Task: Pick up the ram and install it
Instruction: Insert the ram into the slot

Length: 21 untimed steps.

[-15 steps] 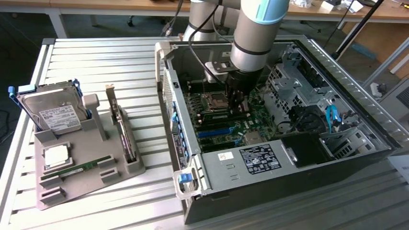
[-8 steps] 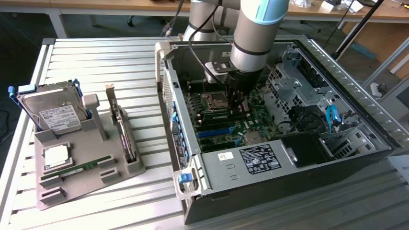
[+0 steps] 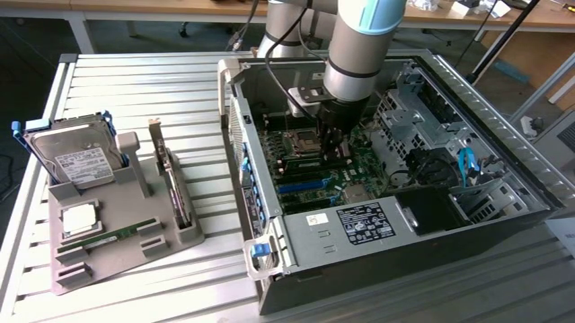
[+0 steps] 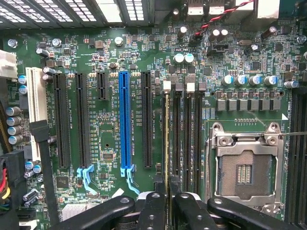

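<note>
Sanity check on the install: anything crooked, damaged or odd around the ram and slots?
Nothing stands out. The gripper holds the ram edge-on, parallel to the memory slots beside the empty processor socket, with no visible tilt. Nothing looks bent or broken on the motherboard.

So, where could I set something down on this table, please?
Bare slats run between the gray holder and the case, and beyond the holder to the table's far edge. Inside the case is crowded: the gripper sits over the board.
</note>
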{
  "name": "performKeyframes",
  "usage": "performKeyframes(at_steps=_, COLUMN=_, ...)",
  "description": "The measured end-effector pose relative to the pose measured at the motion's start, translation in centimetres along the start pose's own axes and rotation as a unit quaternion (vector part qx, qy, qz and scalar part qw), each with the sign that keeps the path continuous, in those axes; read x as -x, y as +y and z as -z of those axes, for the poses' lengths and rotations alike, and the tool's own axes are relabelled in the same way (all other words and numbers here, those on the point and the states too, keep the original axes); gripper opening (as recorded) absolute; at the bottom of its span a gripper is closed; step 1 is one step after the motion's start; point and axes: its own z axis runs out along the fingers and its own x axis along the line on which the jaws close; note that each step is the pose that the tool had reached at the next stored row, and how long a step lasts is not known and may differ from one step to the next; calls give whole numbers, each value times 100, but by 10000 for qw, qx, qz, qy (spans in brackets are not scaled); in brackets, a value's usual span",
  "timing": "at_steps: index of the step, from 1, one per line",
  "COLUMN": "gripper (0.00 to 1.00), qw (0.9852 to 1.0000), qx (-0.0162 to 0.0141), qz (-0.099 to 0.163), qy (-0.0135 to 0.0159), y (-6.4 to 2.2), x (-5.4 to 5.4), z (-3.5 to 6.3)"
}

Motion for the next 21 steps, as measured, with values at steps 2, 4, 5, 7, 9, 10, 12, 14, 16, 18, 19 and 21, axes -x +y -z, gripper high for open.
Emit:
performKeyframes(at_steps=2, gripper=15, qw=10000, qx=0, qz=0, qy=0, y=0, x=1, z=2)
performKeyframes(at_steps=4, gripper=15, qw=10000, qx=-1, qz=0, qy=-1, y=-1, x=1, z=5)
performKeyframes(at_steps=5, gripper=15, qw=10000, qx=-1, qz=0, qy=0, y=0, x=0, z=7)
performKeyframes(at_steps=7, gripper=15, qw=10000, qx=-1, qz=0, qy=0, y=-1, x=0, z=8)
performKeyframes(at_steps=9, gripper=15, qw=10000, qx=0, qz=0, qy=0, y=-1, x=0, z=9)
performKeyframes(at_steps=10, gripper=15, qw=10000, qx=2, qz=-1, qy=2, y=-9, x=0, z=9)
performKeyframes(at_steps=12, gripper=15, qw=10000, qx=7, qz=-1, qy=4, y=-31, x=-1, z=10)
performKeyframes(at_steps=14, gripper=15, qw=10000, qx=7, qz=-1, qy=2, y=-46, x=0, z=7)
performKeyframes(at_steps=16, gripper=15, qw=10000, qx=4, qz=0, qy=-1, y=-48, x=1, z=5)
performKeyframes(at_steps=18, gripper=15, qw=10000, qx=5, qz=0, qy=0, y=-48, x=1, z=5)
performKeyframes(at_steps=19, gripper=15, qw=10000, qx=6, qz=0, qy=0, y=-48, x=1, z=5)
performKeyframes(at_steps=21, gripper=15, qw=10000, qx=6, qz=0, qy=1, y=-47, x=1, z=6)
